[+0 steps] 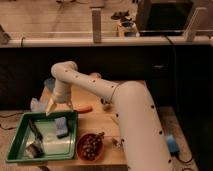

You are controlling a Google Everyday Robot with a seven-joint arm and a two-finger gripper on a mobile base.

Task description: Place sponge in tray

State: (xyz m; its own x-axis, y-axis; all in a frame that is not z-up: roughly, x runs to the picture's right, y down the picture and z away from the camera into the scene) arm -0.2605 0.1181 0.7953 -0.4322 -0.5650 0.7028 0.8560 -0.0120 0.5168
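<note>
A white robot arm reaches over a wooden table; its gripper (56, 106), fingers spread and empty, hovers above the far rim of the green tray (15, 142). The blue sponge (61, 127) lies inside the tray, near that far rim (apparently released), long axis running roughly toward the camera. A clean finish means lifting straight up, clear of the tray.
</note>
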